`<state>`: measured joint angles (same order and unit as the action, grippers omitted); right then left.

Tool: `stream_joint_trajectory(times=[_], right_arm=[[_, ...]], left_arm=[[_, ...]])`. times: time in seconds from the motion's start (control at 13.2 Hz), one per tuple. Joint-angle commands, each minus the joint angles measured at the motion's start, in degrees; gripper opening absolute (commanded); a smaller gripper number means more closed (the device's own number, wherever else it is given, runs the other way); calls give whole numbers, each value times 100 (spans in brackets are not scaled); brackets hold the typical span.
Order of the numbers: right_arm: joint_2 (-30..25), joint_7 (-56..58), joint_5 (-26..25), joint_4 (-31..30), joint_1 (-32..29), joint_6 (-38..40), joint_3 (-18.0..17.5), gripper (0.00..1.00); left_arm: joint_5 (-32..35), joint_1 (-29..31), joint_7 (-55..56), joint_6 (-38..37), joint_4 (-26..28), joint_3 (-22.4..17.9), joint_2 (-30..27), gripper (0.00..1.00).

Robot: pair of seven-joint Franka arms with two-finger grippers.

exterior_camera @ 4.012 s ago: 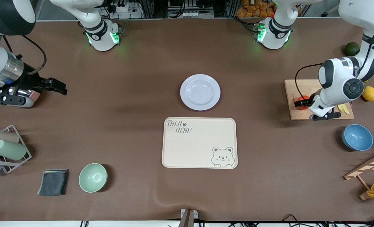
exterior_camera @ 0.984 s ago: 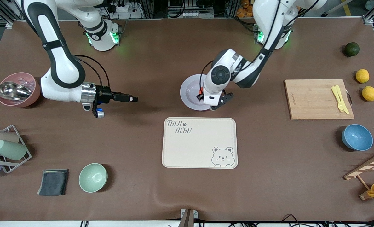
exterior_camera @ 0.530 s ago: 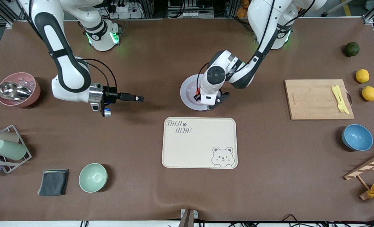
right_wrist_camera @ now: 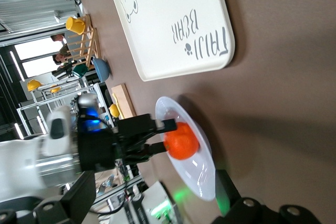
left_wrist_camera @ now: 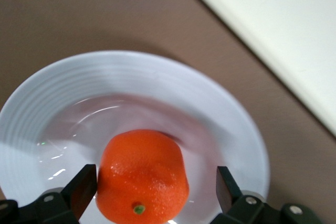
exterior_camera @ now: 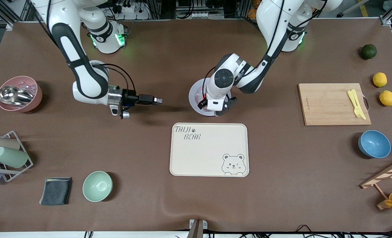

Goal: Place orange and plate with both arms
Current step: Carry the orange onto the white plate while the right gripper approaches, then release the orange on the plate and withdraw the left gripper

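Observation:
The orange (left_wrist_camera: 143, 177) lies on the pale plate (left_wrist_camera: 131, 77) between the fingers of my left gripper (left_wrist_camera: 155, 190). One finger touches its side and the other stands clear, so the gripper is open around it. In the front view my left gripper (exterior_camera: 203, 100) is low over the plate (exterior_camera: 194, 96) and hides most of the orange. My right gripper (exterior_camera: 156, 99) is open and empty above the table, beside the plate toward the right arm's end. Its wrist view shows the orange (right_wrist_camera: 181, 141) on the plate (right_wrist_camera: 202, 174).
The beige bear tray (exterior_camera: 209, 150) lies just nearer the camera than the plate. A cutting board (exterior_camera: 328, 104) with a yellow fork, two lemons, an avocado and a blue bowl (exterior_camera: 374, 144) are at the left arm's end. A pink bowl (exterior_camera: 19, 93), cup rack and green bowl (exterior_camera: 97, 186) are at the right arm's end.
My left gripper carried the orange from the cutting board to the plate, lowered and opened. My right gripper has moved steadily toward the plate.

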<state>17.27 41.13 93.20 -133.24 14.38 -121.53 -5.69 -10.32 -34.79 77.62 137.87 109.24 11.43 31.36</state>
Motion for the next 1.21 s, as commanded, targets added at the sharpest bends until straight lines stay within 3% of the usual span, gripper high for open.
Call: stream_joint_trajectory(times=[0.0,0.15,0.3,0.45,0.76,0.98,1.14], right_arm=[[119,308,557,8,389,-248,24,100],[180,474,646,8,469,-257,24,100],[320,860,787,8,504,-309,24,100],[479,1343,1302,34,783,-494,24,97],[706,1486,1744,131,1066,-521,24,92],[979,1609,1859,350,1260,-836,25,87],[1006,1574,1990,412,1488,-1030,24,78]], left_arm=[[-23,112,17,-75,-95,-79,-297,100],[274,375,17,-294,-218,-71,-595,100],[547,674,-132,-1003,-594,-71,-867,100],[610,999,-570,-1698,-1034,-71,-1061,100],[619,1860,-2089,-2298,-1562,-79,-1422,100],[1135,2370,-3179,-2466,-1651,-71,-1729,100],[1243,2730,-4022,-2545,-1651,-71,-1923,100]])
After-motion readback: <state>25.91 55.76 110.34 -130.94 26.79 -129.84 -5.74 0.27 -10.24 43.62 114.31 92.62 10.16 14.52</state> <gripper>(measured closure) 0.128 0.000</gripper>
